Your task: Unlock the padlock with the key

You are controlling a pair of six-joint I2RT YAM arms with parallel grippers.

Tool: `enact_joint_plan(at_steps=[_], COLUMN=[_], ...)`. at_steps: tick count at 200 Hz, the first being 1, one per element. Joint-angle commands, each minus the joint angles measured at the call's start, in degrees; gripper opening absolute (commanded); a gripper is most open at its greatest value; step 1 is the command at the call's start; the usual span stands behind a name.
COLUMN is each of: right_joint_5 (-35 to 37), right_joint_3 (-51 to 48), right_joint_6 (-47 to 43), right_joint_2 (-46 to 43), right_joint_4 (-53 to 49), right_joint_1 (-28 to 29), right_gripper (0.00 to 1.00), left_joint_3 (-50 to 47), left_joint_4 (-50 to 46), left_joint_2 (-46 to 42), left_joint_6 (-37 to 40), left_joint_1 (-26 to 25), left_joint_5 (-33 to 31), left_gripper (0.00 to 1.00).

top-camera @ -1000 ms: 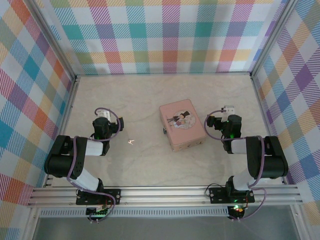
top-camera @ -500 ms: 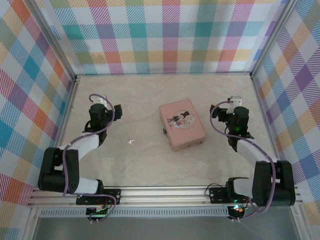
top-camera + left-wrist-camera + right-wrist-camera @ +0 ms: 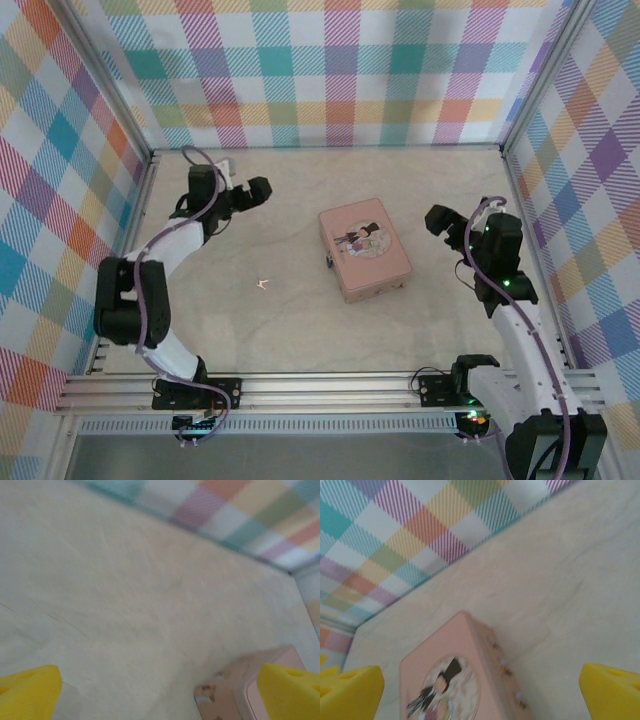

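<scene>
The left pincer (image 3: 252, 191) hangs over the far left part of the counter (image 3: 250, 330) with its jaws spread wide and nothing between them. In the left wrist view its yellow fingertips (image 3: 27, 690) sit at the two lower corners with bare counter between them, touching nothing. The key (image 3: 263, 285), a small pale sliver, lies flat on the counter, nearer the arm bases than this pincer and well apart from it. To the right of the left pincer, between the two pincers, stands the pink tin (image 3: 365, 250). The padlock (image 3: 328, 262), a tiny dark speck, rests just beside the tin's left edge. The right pincer (image 3: 437, 218) hovers just right of the tin, its jaws equally wide apart and empty. Its wrist view looks across the tin's lid toward the checked wall (image 3: 395, 530).
</scene>
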Motion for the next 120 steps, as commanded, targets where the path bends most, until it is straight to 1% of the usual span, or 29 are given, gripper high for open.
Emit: enact_joint_plan(at_steps=[1, 16, 53, 76, 81, 120], right_joint_5=[-8.00, -9.55, -11.94, -12.53, -12.68, -13.44], right_joint_3=[-1.72, -3.70, -8.35, -11.29, -11.82, -15.41], right_joint_6=[5.63, 7.04, 9.94, 11.53, 11.94, 14.69], right_joint_2=[-2.04, -3.57, -7.98, -9.80, -10.00, -10.39], right_joint_4=[-9.27, -12.08, -17.47, -18.36, -18.27, -16.30], right_joint_1=[0.00, 0.37, 1.66, 3.00, 3.24, 5.63], right_gripper=[1.00, 1.00, 0.98, 0.98, 0.97, 0.97], left_joint_3=[8.49, 14.26, 27.61, 34.59, 36.20, 46.20], left_joint_4=[-6.04, -9.32, -17.09, -19.76, -22.19, -29.15], left_joint_2=[4.99, 9.83, 19.72, 25.23, 26.37, 33.25], left_joint_6=[-0.46, 0.76, 3.72, 4.57, 4.85, 7.23], left_joint_1=[-4.03, -6.53, -12.10, -14.70, -15.23, -17.82], left_joint_5=[8.61, 9.84, 11.92, 13.21, 13.40, 14.86], left_gripper=[0.98, 0.94, 0.90, 0.90, 0.90, 0.90])
